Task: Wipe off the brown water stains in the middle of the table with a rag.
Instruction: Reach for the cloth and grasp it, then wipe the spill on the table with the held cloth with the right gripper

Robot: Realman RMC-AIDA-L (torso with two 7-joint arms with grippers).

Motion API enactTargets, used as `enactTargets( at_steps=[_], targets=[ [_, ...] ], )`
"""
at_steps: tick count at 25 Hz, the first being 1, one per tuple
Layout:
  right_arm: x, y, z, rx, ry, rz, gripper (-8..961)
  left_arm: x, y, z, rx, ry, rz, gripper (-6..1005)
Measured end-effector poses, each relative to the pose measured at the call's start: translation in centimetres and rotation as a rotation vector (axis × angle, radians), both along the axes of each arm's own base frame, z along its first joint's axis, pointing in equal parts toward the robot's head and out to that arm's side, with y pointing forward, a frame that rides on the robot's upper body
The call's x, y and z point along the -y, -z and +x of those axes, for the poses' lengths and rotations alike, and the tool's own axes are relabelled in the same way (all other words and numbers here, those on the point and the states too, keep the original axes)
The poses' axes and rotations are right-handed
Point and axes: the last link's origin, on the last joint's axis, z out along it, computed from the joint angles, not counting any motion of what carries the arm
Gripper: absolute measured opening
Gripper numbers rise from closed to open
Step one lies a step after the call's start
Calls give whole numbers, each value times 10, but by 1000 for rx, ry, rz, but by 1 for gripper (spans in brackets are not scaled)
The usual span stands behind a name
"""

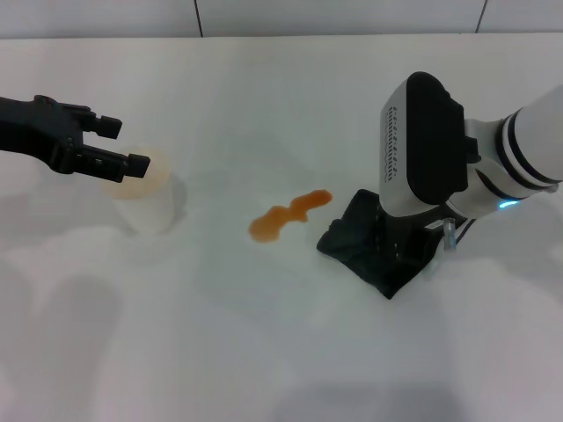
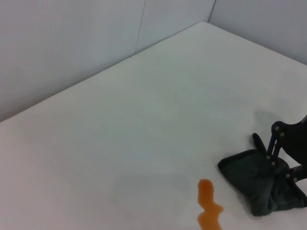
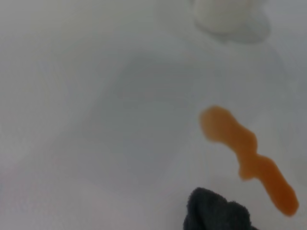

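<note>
The brown water stains [image 1: 288, 215] form a wavy orange-brown puddle in the middle of the white table [image 1: 264, 352]. They also show in the left wrist view [image 2: 209, 207] and the right wrist view [image 3: 247, 155]. The dark rag [image 1: 356, 242] lies crumpled on the table just right of the puddle, a small gap away. My right gripper [image 1: 400, 236] is down on the rag, mostly hidden under its white wrist housing. The left wrist view shows it [image 2: 280, 155] on the rag [image 2: 249, 175]. My left gripper [image 1: 119, 145] is open and empty, held above the table at the far left.
A white paper cup [image 1: 148, 200] stands on the table just beneath and beside my left gripper's fingertips, left of the puddle. A pale wall runs along the table's back edge [image 1: 264, 37].
</note>
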Motion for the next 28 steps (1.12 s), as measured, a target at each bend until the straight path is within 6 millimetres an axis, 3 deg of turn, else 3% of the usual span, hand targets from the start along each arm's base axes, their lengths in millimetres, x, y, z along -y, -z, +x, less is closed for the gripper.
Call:
enactTargets(
  at_steps=[28],
  targets=[
    [22, 52, -48, -17, -232, -44, 108, 0, 3, 2, 8, 4, -4, 884]
  ],
)
